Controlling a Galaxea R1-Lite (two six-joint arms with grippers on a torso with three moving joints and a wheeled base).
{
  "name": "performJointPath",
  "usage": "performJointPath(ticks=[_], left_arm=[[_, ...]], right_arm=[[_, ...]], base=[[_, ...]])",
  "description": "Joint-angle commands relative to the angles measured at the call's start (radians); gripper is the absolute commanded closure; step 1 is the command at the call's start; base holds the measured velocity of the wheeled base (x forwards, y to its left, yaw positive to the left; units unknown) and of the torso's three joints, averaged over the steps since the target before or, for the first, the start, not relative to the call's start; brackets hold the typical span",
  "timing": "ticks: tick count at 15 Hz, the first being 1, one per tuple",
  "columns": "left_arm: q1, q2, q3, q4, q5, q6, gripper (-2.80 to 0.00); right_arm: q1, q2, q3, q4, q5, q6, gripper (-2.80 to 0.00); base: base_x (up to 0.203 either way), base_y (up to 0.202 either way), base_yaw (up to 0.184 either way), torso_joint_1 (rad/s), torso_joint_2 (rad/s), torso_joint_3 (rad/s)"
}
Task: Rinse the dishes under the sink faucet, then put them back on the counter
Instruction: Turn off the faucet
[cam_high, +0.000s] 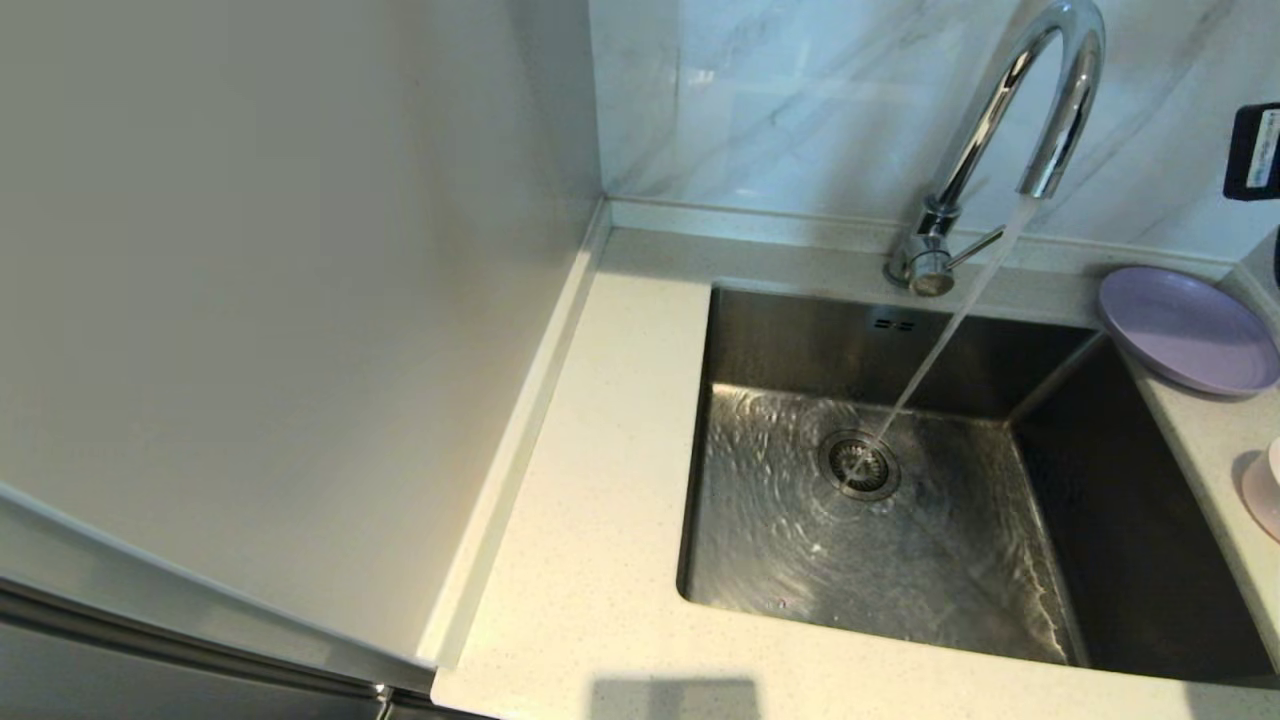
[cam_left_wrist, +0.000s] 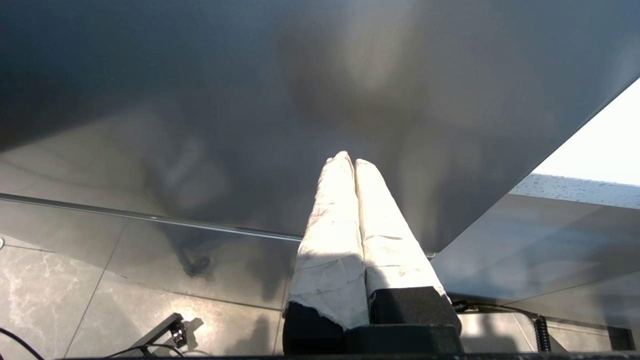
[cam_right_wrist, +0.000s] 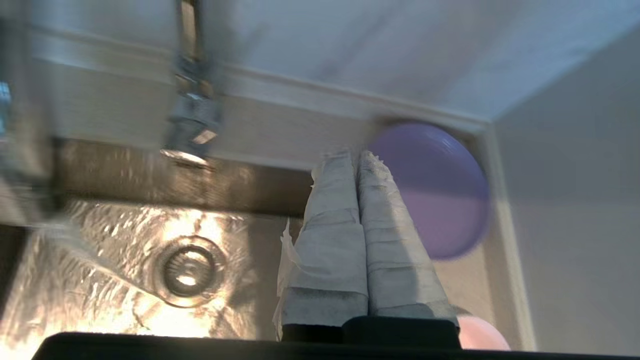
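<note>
Water runs from the chrome faucet into the steel sink and swirls round the drain strainer. A lilac plate lies on the counter at the sink's far right corner; it also shows in the right wrist view as the lilac plate. A pale pink bowl peeks in at the right edge, and again as the pink bowl. My right gripper is shut and empty, held in the air near the plate, over the sink's right edge. My left gripper is shut and empty, down by a dark cabinet front.
A tall pale panel walls off the counter's left side. A marble-veined wall runs behind the faucet, with part of my right gripper in front of it at the right. Tiled floor shows below the left gripper.
</note>
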Motion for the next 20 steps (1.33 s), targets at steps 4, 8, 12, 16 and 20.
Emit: performJointPath(ticks=[4, 8, 12, 16, 20], left_arm=[[0.000, 0.000, 0.000, 0.000, -0.001, -0.001, 0.00], [0.000, 0.000, 0.000, 0.000, 0.000, -0.001, 0.00], [0.000, 0.000, 0.000, 0.000, 0.000, -0.001, 0.00], [0.000, 0.000, 0.000, 0.000, 0.000, -0.001, 0.00], [0.000, 0.000, 0.000, 0.000, 0.000, -0.001, 0.00]], right_arm=[[0.044, 0.039, -0.070, -0.001, 0.002, 0.035, 0.00], [0.083, 0.085, -0.095, 0.003, 0.000, 0.036, 0.00], [0.111, 0.122, -0.148, 0.059, -0.002, 0.047, 0.00], [0.156, 0.144, -0.162, 0.057, -0.005, 0.049, 0.00], [0.215, 0.153, -0.173, 0.057, -0.018, 0.048, 0.00]], base=[[0.000, 0.000, 0.000, 0.000, 0.00, 0.000], [0.000, 0.000, 0.000, 0.000, 0.00, 0.000], [0.000, 0.000, 0.000, 0.000, 0.00, 0.000], [0.000, 0.000, 0.000, 0.000, 0.00, 0.000], [0.000, 0.000, 0.000, 0.000, 0.00, 0.000]])
